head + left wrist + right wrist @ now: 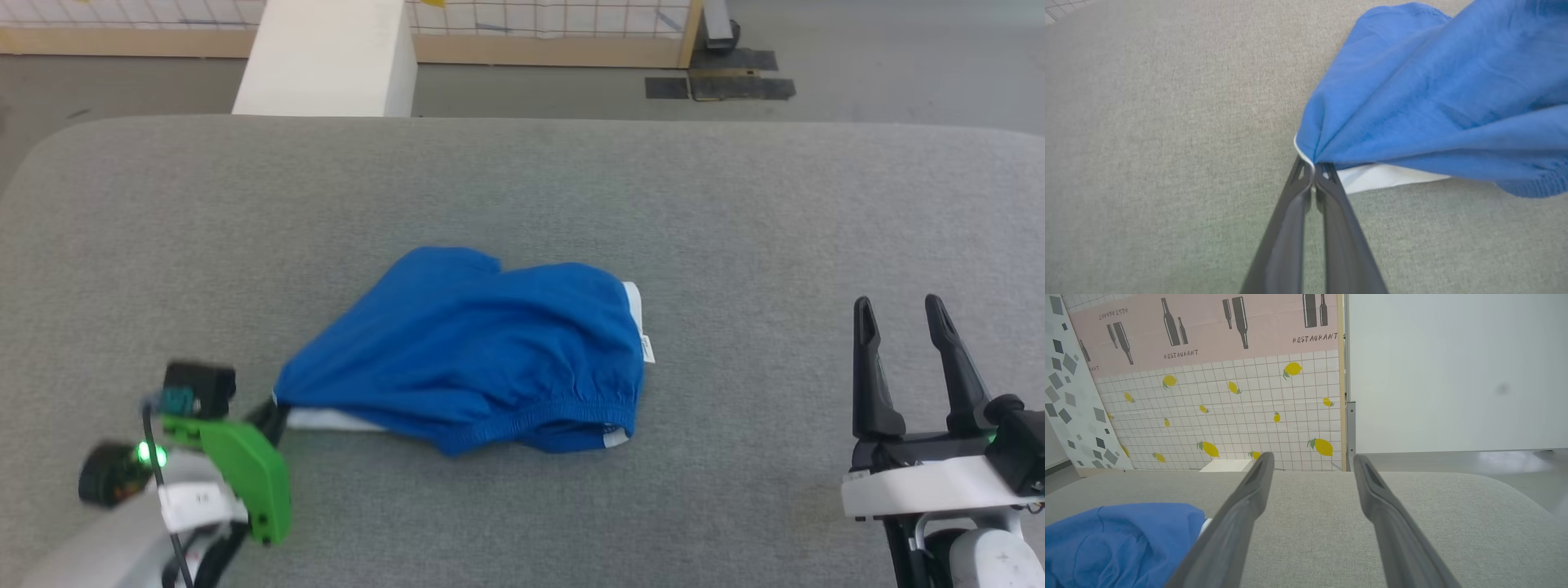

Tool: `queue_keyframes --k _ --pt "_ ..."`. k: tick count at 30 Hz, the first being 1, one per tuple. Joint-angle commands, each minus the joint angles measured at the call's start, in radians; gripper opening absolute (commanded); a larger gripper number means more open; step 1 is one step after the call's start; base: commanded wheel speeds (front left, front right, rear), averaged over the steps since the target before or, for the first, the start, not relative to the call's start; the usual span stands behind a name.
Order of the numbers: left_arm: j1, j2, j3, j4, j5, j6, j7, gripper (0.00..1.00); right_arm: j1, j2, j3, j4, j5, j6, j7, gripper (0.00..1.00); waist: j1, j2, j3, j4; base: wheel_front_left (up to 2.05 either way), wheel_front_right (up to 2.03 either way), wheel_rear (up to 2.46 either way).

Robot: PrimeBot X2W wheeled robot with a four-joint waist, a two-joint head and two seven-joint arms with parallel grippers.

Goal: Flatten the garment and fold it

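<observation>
Nearest sits the left claw (273, 411), green-cased at the lower left, its two dark fingers clenched on the left-hand corner of the bright blue soft fabric shorts (473, 343). The left wrist view shows the tips pressed together on a small pinch of blue cloth and white trim (1380, 177), with folds fanning out from that spot. At the lower right the right claw (898, 306) hovers released, fingers spread and holding nothing, well apart from the shorts' right edge. Between them the shorts lie in a rumpled heap near the middle of the grey cloth-covered counter (735, 204). The gathered waistband (539, 416) faces the robot, the small white label (647, 349) sits at the right edge, and the layers are doubled over each other.

As for risks, the grip takes very little cloth, so a firm tug could pull the corner free. With one corner held only, a pull would likely drag the whole heap along the counter rather than spread it, since the opposite side is not pinned. Layers caught together may also hide a fold.

Beyond the counter's far edge stand a white block (326, 57), a wood-framed tiled panel with lemons (1229, 416) and dark floor mats (718, 86). None, I judge, stands in the way of either arm.
</observation>
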Motion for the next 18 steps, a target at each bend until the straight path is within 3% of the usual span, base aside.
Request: queue_keyframes --k 1,7,8,9,14,18 --pt "0.035 -0.005 0.004 0.000 -0.022 0.008 -0.010 0.00 0.016 0.000 0.002 0.001 -0.006 -0.002 -0.005 1.00 -0.0001 0.0000 -0.010 0.016 0.00 0.00 0.00" --pt "0.100 -0.039 -0.014 0.019 -0.044 0.017 -0.024 0.04 0.025 0.000 0.008 0.010 -0.013 -0.002 -0.005 1.00 -0.0001 0.0000 -0.034 0.032 0.00 0.00 0.00" --pt "0.100 -0.047 -0.011 0.023 -0.040 0.021 -0.039 0.92 0.027 0.000 0.009 0.012 -0.015 -0.002 -0.005 1.00 -0.0001 0.0000 -0.040 0.036 0.00 0.00 0.00" --pt "0.099 -0.058 -0.002 0.025 -0.034 0.030 -0.070 1.00 0.029 0.000 0.011 0.014 -0.017 -0.002 -0.005 1.00 -0.0001 0.0000 -0.049 0.040 0.00 0.00 0.00" --pt "0.082 -0.078 0.069 -0.007 0.069 0.090 -0.161 1.00 0.029 0.000 0.009 0.002 -0.033 -0.002 -0.005 1.00 -0.0001 0.0000 -0.085 0.061 0.00 0.00 0.00" --pt "0.126 -0.117 0.262 -0.124 0.248 0.152 -0.165 1.00 -0.001 0.000 0.013 -0.029 -0.060 -0.002 -0.005 1.00 -0.0001 0.0000 -0.097 0.078 0.00 0.00 0.00"
